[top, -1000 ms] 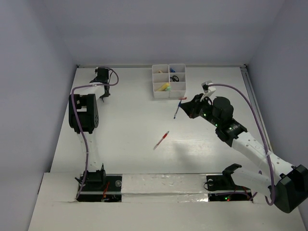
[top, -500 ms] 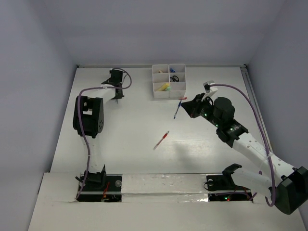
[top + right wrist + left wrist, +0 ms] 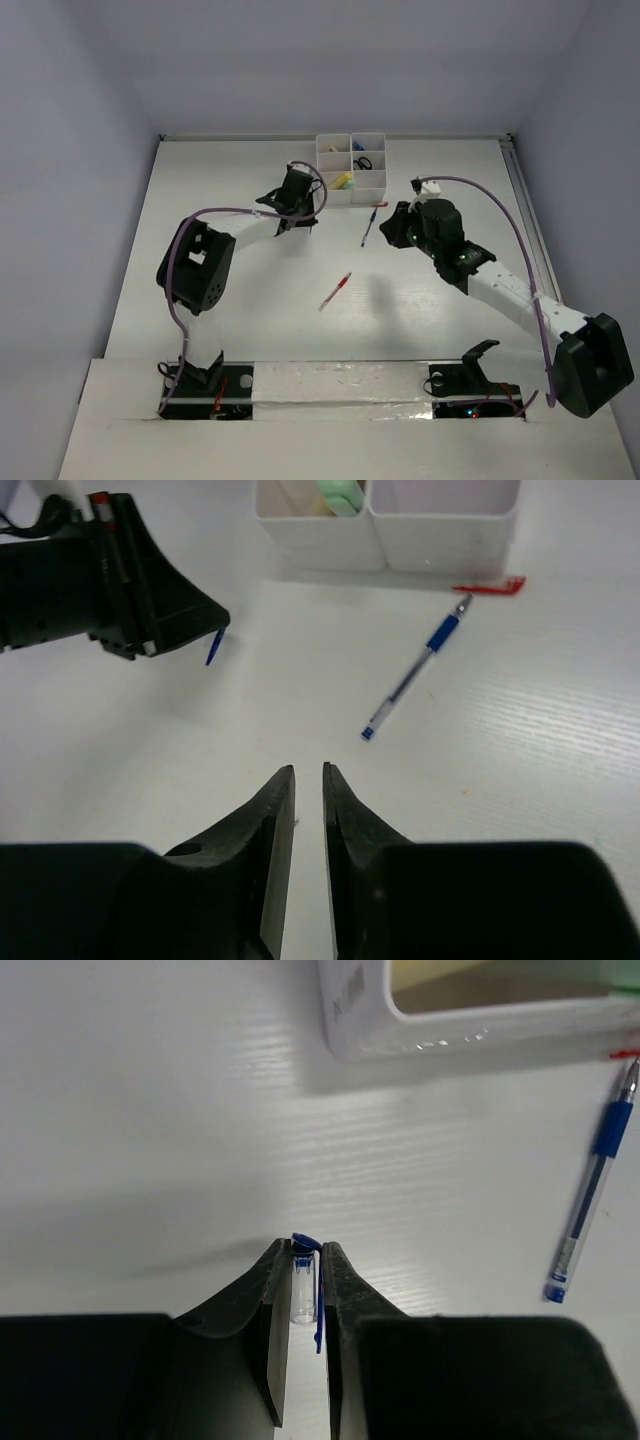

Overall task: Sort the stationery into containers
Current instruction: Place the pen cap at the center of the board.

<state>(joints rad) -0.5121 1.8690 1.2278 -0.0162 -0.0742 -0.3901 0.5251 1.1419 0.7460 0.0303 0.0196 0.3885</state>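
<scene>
Here the left pincer [image 3: 303, 1250] is pressed on a small clear pen cap with a blue clip [image 3: 303, 1285]. It holds the cap upright between its two fingers, a little above the desk [image 3: 250, 280]. I think it is carried this way so that it can go over the wall of the white organizer tray [image 3: 360, 1010], which stands just ahead of this pincer. The blue pen [image 3: 590, 1195] lies flat on the desk, ahead of the same pincer and off to one side, without a cap on its tip.

The right pincer [image 3: 308, 770] has its fingers only a little spread, with nothing between them. It points at the blue pen, which lies ahead of it and apart from it, so I judge this pen is its next thing to take. Beyond the pen, close to the tray wall, lies a small red clip-like piece [image 3: 490, 584]. The red pen [image 3: 336, 291] lies alone, well behind both pincers, nearer to the arm bases. Inside the tray a yellow marker [image 3: 340, 182] and black scissors [image 3: 364, 162] already lie in separate compartments.

The desk is white with a fine wood grain and looks matte. Plain pale walls [image 3: 80, 150] close it on three sides.
</scene>
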